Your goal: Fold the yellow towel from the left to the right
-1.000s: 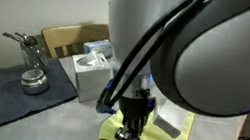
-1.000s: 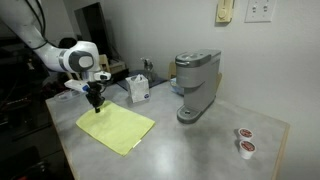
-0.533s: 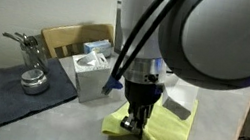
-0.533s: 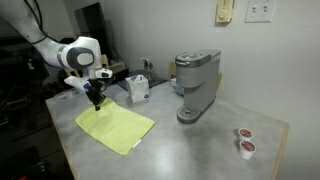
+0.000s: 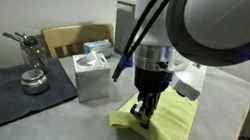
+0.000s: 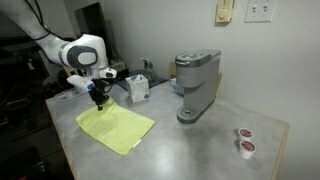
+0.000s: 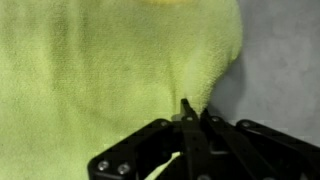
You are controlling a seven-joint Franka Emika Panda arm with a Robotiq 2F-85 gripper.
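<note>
The yellow towel lies partly lifted on the grey table in both exterior views. My gripper stands upright over the middle of one of the towel's short edges. In the wrist view the two fingers are pressed together on a pinched ridge of the towel near its edge, and the cloth tents up toward them. The pinched edge looks raised a little off the table.
A tissue box stands close beside the gripper. A dark grey mat holds a metal pot. A cardboard box is behind. A coffee maker and two pods stand on the table.
The gripper has risen a little and shifted along the table, pulling the pinched edge of the towel with it. The towel edge bunches up under the fingers.
</note>
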